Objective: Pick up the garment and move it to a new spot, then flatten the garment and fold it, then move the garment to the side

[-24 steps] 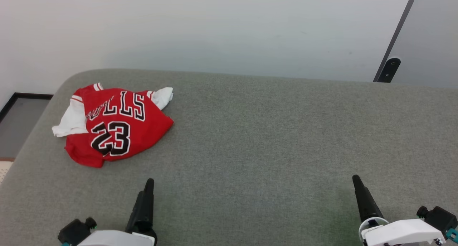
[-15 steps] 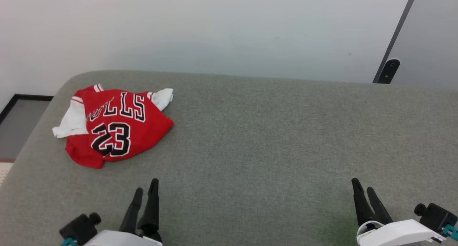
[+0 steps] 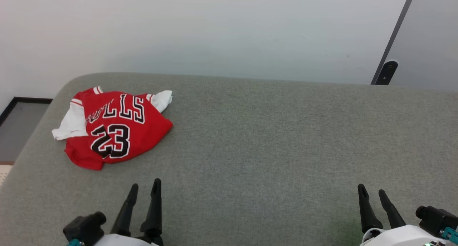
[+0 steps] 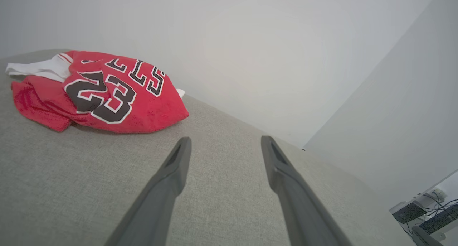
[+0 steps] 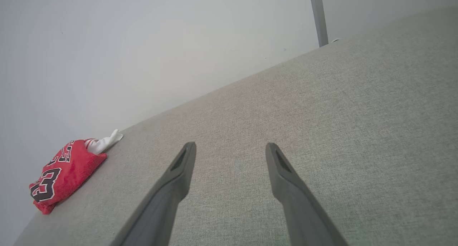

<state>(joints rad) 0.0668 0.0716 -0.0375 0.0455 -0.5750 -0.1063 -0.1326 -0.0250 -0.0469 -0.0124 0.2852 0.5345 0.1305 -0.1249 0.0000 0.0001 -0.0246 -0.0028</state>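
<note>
Red jersey-style T-shirt with white short sleeves and black "23" lettering lies crumpled on the far-left part of the grey felt-covered tabletop, near its rounded left corner. The heap is a little wider than it is deep, so its long axis runs roughly side to side in the head view, with one white sleeve sticking out at its left. Nearer the robot, the left gripper, with two long dark fingers, hangs over bare felt, jaws spread wide and empty. The T-shirt lies ahead of it and slightly to its left, not touching. Well over to the right, the right gripper stands equally wide and empty, with a long stretch of bare tabletop between it and the T-shirt. The left arm looks clearly the nearer one for the pickup, reaching forward and a little leftward.
</note>
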